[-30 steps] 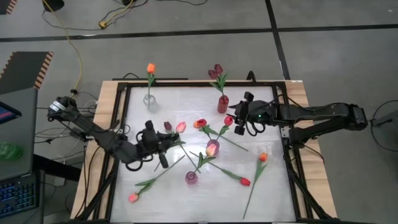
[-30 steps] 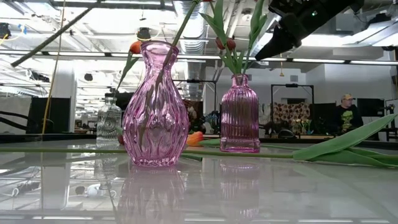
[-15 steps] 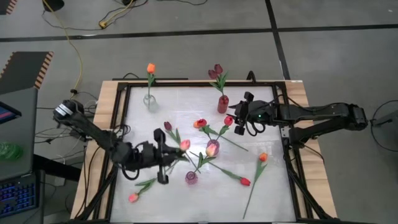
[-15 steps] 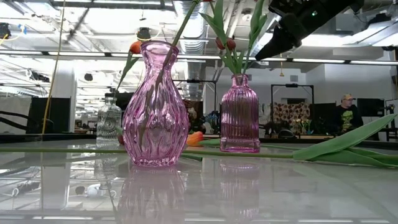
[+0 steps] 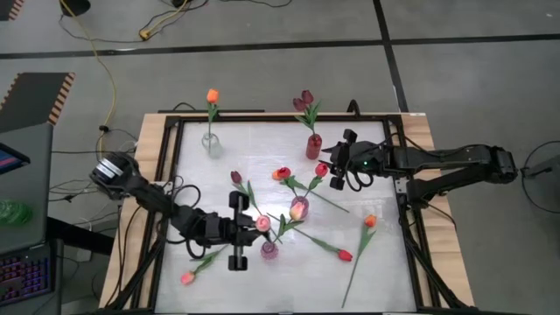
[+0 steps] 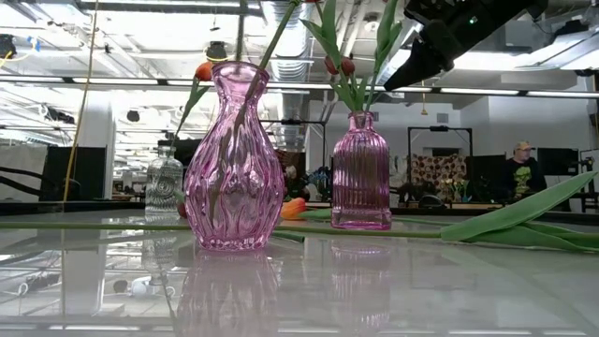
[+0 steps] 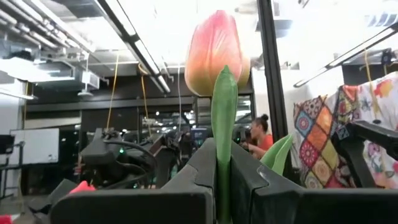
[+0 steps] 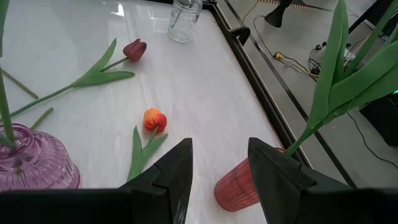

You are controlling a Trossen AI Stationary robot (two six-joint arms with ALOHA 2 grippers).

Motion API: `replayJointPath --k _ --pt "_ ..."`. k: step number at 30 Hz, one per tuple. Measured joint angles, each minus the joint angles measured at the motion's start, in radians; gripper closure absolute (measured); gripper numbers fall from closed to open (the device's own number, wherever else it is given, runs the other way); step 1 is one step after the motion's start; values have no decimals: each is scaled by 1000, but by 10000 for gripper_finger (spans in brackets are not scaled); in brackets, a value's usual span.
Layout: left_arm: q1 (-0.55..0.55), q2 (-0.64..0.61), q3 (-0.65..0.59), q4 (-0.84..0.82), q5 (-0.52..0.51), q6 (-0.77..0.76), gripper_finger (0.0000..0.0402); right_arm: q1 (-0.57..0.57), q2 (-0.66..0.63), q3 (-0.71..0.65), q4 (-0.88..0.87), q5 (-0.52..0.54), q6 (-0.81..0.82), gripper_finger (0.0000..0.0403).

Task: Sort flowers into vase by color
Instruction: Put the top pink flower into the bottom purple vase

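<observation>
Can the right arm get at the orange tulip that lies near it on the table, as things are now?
Probably yes: the right gripper hangs open near the orange tulip, with nothing between them.

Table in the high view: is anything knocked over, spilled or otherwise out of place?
Nothing is tipped or spilled. Loose flowers lie scattered flat across the table, awaiting sorting. The left tool is clamped on the stem of a pink tulip, beside a small pink vase. The right tool is open.
</observation>
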Motion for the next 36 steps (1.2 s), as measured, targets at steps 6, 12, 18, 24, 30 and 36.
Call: replayJointPath --k 6,12,18,24,30,36 --pt "23 19 0 35 17 -27 400 0 0 0 0 0 0 223" --pt "22 19 0 26 9 -74 400 0 0 0 0 0 3 223" --pt "22 19 0 11 -6 -88 400 0 0 0 0 0 3 223" --pt "21 19 0 -42 -60 -103 400 0 0 0 0 0 3 223" --pt "13 19 0 -58 -92 -108 400 0 0 0 0 0 3 223" --pt "-37 19 0 -58 -206 -22 400 0 0 0 0 0 3 223"
